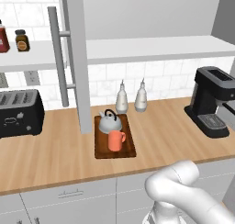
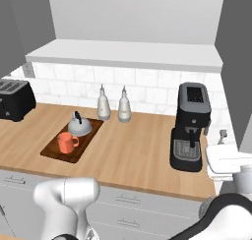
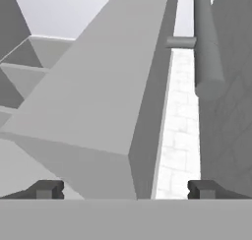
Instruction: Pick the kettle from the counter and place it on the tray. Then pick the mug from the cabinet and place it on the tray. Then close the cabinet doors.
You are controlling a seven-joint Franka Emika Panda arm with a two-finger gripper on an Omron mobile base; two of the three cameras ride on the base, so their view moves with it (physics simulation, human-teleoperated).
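Note:
The silver-grey kettle [image 1: 110,122] [image 2: 79,127] and the orange mug [image 1: 115,140] [image 2: 65,142] both stand on the dark-brown tray [image 1: 102,150] [image 2: 90,135], the mug in front of the kettle. The tray lies on the wood counter [image 1: 170,131]. Above it the cabinet's white shelf [image 1: 151,48] is exposed. Its left door [image 1: 78,58] stands open edge-on, with a silver bar handle [image 1: 57,58]. In the hand view my gripper [image 3: 125,190] is open, its fingertips [image 3: 49,190] wide apart. A grey door panel's edge [image 3: 98,86] and a bar handle [image 3: 206,47] lie ahead; which door cannot be told.
Two white bottles [image 1: 121,99] stand behind the tray. A black toaster [image 1: 18,113] sits at the left and a black coffee machine [image 1: 213,101] at the right. Jars [image 1: 20,39] stand on a shelf left of the open door. The other grey door [image 2: 236,62] hangs at the right.

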